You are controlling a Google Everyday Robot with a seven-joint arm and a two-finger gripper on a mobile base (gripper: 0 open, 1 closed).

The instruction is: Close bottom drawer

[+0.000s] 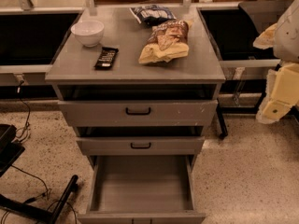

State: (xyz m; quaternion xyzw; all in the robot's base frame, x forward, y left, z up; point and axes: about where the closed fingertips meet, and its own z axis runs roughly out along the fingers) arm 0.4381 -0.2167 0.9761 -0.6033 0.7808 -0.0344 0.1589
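The grey cabinet (135,69) stands in the middle of the view with three drawers. The bottom drawer (140,216) is pulled far out toward me; its deep grey box is empty, and its low front panel lies at the bottom edge of the view with the handle cut off. The middle drawer (140,145) and the top drawer (138,112) sit slightly out, each with a black bar handle. My gripper (279,93), pale yellow below the white arm, hangs at the right edge, well to the right of the cabinet and above the floor, touching nothing.
On the cabinet top lie a white bowl (88,32), a black bar-shaped packet (106,58) and two chip bags (164,41). A black stand with cables (28,199) is on the floor at the left. Low black-topped tables flank the cabinet.
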